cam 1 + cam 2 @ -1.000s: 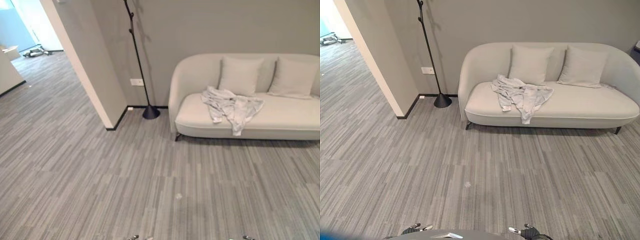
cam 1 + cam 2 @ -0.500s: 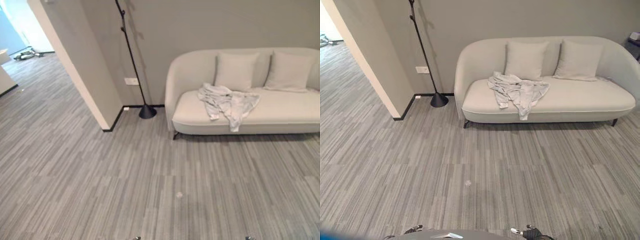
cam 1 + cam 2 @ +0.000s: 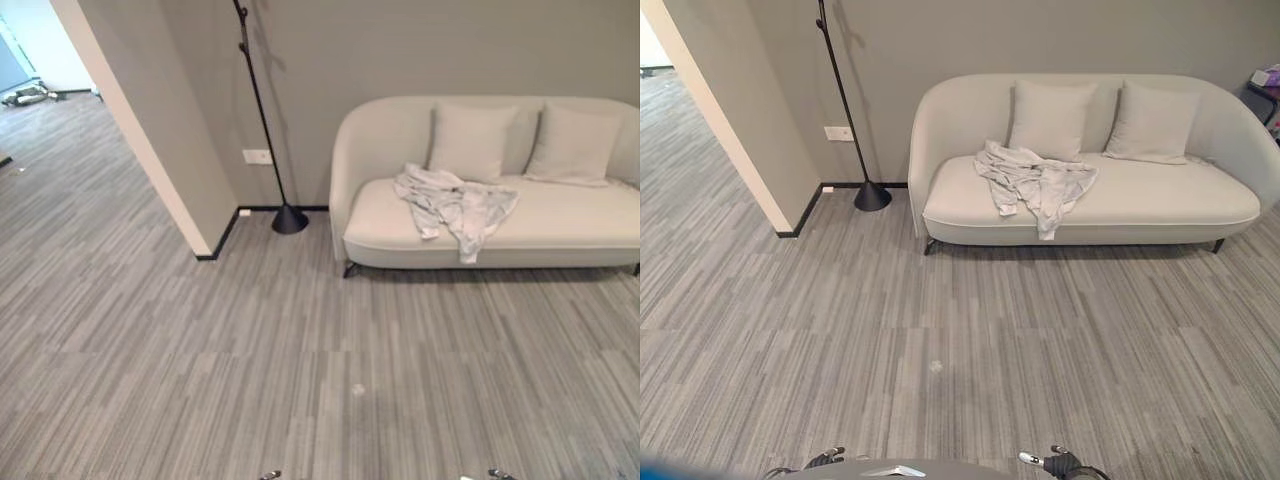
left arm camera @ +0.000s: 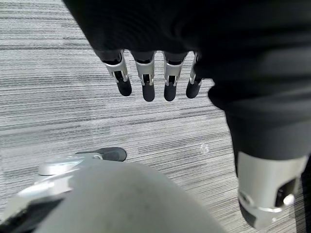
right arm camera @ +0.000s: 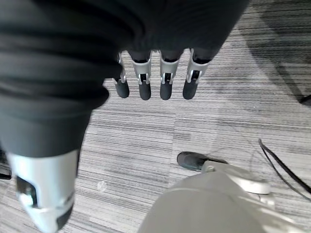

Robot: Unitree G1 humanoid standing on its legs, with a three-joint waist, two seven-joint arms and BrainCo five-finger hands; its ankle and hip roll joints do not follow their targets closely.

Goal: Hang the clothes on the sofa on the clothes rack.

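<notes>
The left hand (image 4: 150, 73) hangs over the striped grey carpet (image 3: 940, 320) with its fingers (image 4: 147, 86) straight, side by side and holding nothing; its thumb (image 4: 265, 189) stands apart from them. The right hand (image 5: 155, 73) hangs the same way over the carpet, fingers (image 5: 144, 85) straight and empty, thumb (image 5: 43, 194) apart.

Against the head views of a second ago, the whole picture has shifted: the sofa (image 3: 1090, 200) now shows almost to its far end in the right eye view, and the wall corner (image 3: 170, 170) sits a little further left. That is the camera moving; the things on the floor and sofa lie as they did.

The clothes (image 3: 1035, 180) are a crumpled pale grey heap on the sofa's seat, toward its left end, just in front of the left of two pillows (image 3: 1045, 120). One fold hangs over the front edge of the seat. The second pillow (image 3: 1152, 124) leans against the backrest further right. The clothes rack (image 3: 262, 110), a thin black pole on a round black base (image 3: 290, 220), stands by the wall just left of the sofa, between it and the wall corner, with nothing hanging on the part in sight
</notes>
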